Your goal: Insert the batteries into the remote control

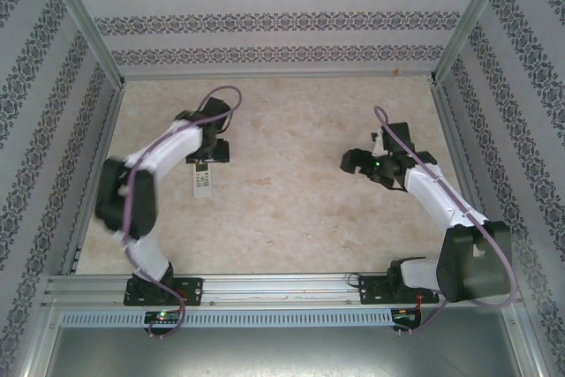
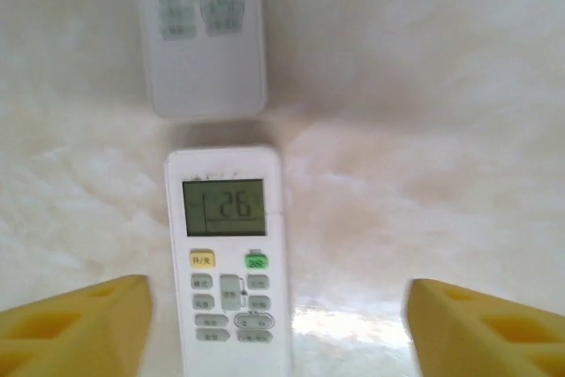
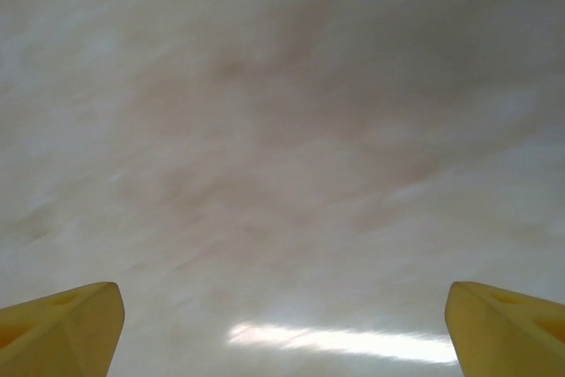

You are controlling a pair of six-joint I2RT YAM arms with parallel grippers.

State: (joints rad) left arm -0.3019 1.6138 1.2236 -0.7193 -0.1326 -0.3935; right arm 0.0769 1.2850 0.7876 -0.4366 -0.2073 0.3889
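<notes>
Left gripper (image 2: 278, 320) jaws stand spread, the white rectangular plastic remote control (image 2: 228, 253) lying face-up between them, display lit, closer to one jaw, with a blurred second white remote (image 2: 205, 41) just beyond; right gripper (image 3: 282, 328) jaws stand wide apart above the beige marbled tabletop (image 3: 282, 130).

A white remote control (image 1: 203, 183) lies on the beige table (image 1: 291, 218) beside the left arm (image 1: 168, 149), far from the right arm (image 1: 434, 193).

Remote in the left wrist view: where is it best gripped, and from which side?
I'd pinch the remote across its two long edges, around the button half, coming down from above. It lies flat and face up on the table, long and narrow, between the open jaws of the left gripper.
</notes>
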